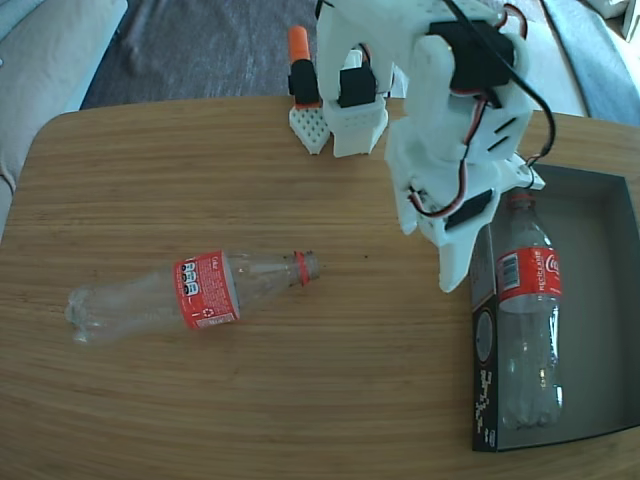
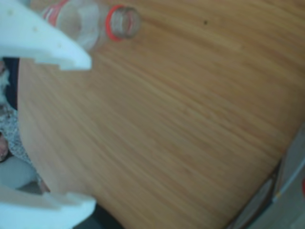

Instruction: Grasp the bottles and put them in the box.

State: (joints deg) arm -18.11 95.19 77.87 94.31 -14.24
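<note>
Pincer [image 2: 90, 133] was spread wide open w/ nothing in it, over bare desk [image 1: 330, 400]. One bottle [image 1: 190, 292] lay on its side well off from the pincer; 2nd bottle [image 1: 528, 310] lay inside the box [image 1: 605, 300] just beside it.

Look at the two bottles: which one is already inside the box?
The bottle on the right of the fixed view lies in the box, neck pointing away. The other bottle lies on the bare table, left of the box.
</note>
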